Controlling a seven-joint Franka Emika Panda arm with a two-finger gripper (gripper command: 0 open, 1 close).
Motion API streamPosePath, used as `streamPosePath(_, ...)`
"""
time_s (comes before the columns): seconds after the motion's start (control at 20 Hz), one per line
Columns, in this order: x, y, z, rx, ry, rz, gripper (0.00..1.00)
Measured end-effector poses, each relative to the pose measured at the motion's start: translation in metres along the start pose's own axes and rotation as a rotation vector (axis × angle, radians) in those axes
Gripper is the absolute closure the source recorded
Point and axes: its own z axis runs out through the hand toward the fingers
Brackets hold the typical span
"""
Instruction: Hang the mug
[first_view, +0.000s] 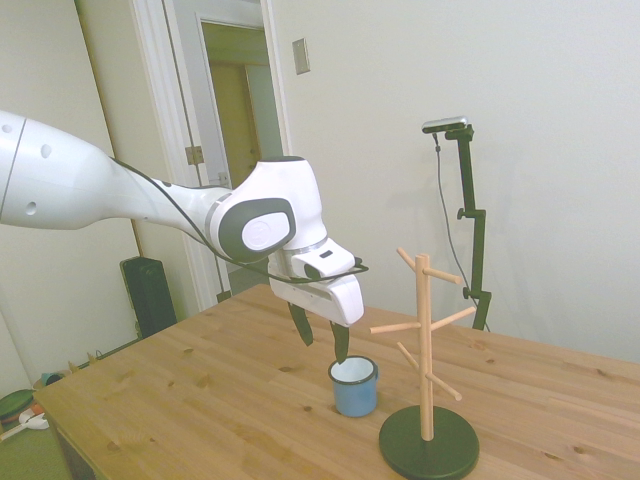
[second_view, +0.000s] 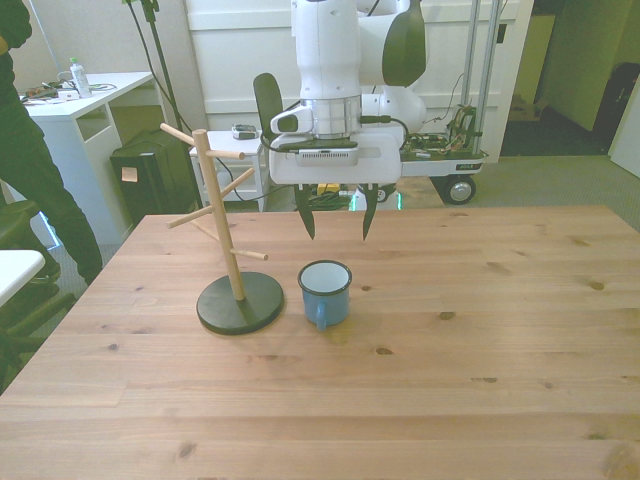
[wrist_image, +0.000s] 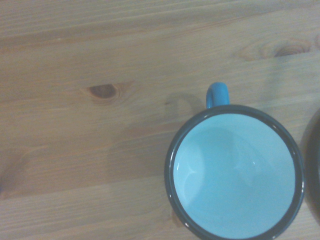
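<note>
The mug (second_view: 324, 292) stands upright on the wooden table (second_view: 480, 330), just beside the dark round base of the mug tree (second_view: 238, 300), on the front view's right of it. It is apart from that base, though only by a narrow strip of bare wood. Its loop handle (second_view: 318, 315) points toward the camera in the front view, away from the robot.

The gripper (second_view: 338, 218) hangs above the mug with its two dark fingers (second_view: 306, 215) spread wide and empty. From the front it sits a little toward the robot side of the mug rather than dead over it; in the side view one fingertip comes down close to the dark rim, probably just short of touching, though the angle makes that hard to judge. The wrist view shows the mug (wrist_image: 235, 172) off-centre with its white inside open to the camera and the handle (wrist_image: 218, 95) sticking out from the rim.

So the grasp has not yet been made. The coming move turns on that small offset: the mug lies below and slightly forward of the fingers, and the handle faces away from the mug tree's pegs (second_view: 250, 254), so the mug will likely need turning before a peg can enter the loop
</note>
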Motion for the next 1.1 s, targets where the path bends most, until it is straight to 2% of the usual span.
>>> streamPosePath(0.75,0.0,-0.045,0.036,-0.009,-0.043,0.001,0.0)
streamPosePath(1.1,-0.003,-0.048,0.052,-0.018,-0.071,0.024,0.0)
